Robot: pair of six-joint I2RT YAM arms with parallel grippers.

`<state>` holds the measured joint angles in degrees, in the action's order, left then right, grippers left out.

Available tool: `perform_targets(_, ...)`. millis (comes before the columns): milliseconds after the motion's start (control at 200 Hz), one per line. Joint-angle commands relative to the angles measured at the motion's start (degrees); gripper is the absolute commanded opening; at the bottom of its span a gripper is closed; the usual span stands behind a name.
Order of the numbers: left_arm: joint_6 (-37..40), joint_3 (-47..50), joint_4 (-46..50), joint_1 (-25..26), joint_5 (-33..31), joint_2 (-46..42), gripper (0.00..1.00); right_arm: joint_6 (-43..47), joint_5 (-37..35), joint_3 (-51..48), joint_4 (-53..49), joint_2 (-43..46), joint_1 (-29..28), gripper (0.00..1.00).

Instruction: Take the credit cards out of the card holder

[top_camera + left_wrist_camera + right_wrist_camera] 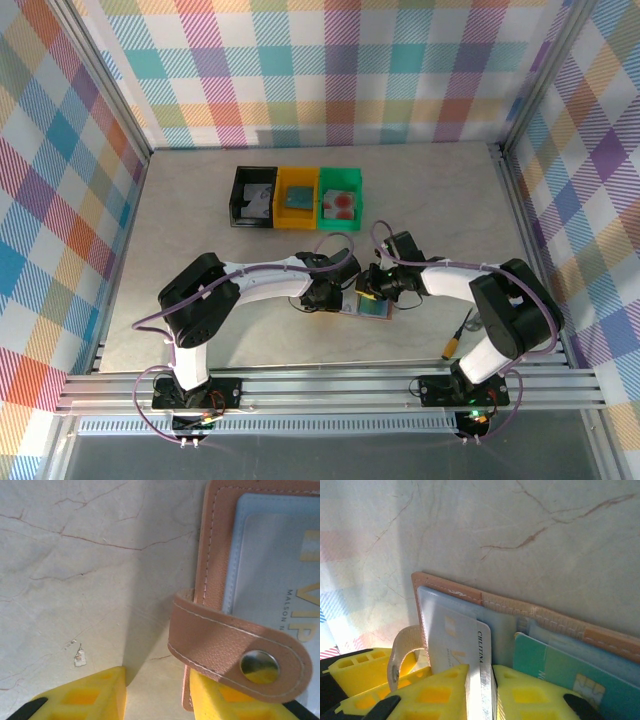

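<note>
My right pincer (pixel 480 674) is part open at the edge of a white card (pixel 455 640) that lies against the left grey-blue pocket of the card holder (pixel 555 617). At 3 o'clock from it, a teal card (pixel 560 675) sits in the next pocket.

My left pincer (pixel 157 676) has its fingers apart with bare bench (pixel 90 580) between them. Its 3 o'clock finger is right at the holder's edge, and the strap (pixel 220 640) with the metal snap curls over it.

From above, the holder lies open on the bench between my two pincers. It is well apart from the black bin (pixel 243 205), yellow bin (pixel 283 190) and green bin (pixel 341 178), which stand in a row at its 11 o'clock, each with a card inside.
</note>
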<state>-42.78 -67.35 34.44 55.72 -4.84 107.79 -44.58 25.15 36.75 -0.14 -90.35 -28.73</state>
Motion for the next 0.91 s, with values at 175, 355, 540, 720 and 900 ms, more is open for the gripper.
perform_targets(175, -0.72, 2.93, -6.16, 0.61, 8.22, 7.37, 0.37, -0.81, 3.21, -2.04, 4.21, 0.67, -0.98, 0.17)
perform_targets(355, -0.70, 3.06, -6.33, 0.61, 8.29, 7.40, 0.37, -0.87, 4.28, -3.10, 6.67, 1.22, -1.08, 0.16)
perform_targets(540, -0.70, 3.10, -6.40, 0.61, 8.36, 7.44, 0.37, -1.34, 5.51, -3.95, 8.79, 1.40, -1.13, 0.16)
perform_targets(720, -0.77, 3.19, -6.56, 0.61, 8.36, 7.27, 0.37, -1.61, 6.27, -4.07, 9.66, 1.39, -1.17, 0.16)
perform_targets(900, -0.81, 3.28, -6.57, 0.61, 8.33, 7.22, 0.37, -1.64, 7.69, -4.33, 11.06, 2.06, -1.15, 0.16)
